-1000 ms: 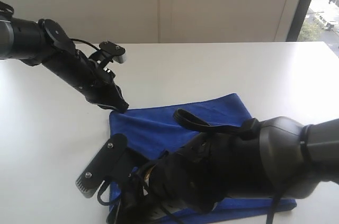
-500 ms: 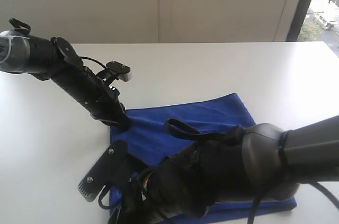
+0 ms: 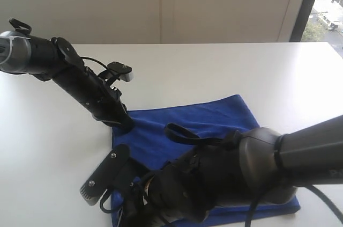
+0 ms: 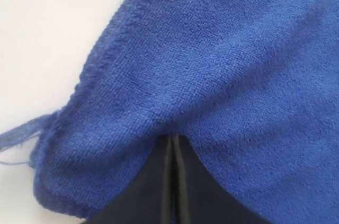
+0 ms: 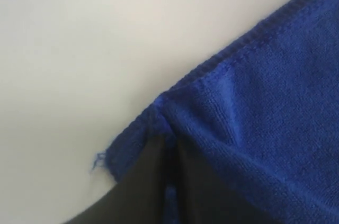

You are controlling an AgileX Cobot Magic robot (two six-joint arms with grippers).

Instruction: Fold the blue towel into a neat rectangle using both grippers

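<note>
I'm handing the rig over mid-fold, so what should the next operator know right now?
Left gripper: jaws shut on the blue towel's far corner.
Right gripper: jaws pinching its near corner on the same side.
Towel lies spread on the white table.
Done: both corners gripped. Left: lift, fold over, square into a rectangle.

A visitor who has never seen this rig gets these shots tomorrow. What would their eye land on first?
The blue towel jumps out, spread flat on the white table as the only colour. Next comes the bulky black right arm filling the exterior view's foreground. The left claw pinches the towel's far left corner, the right claw its near left corner.
</note>
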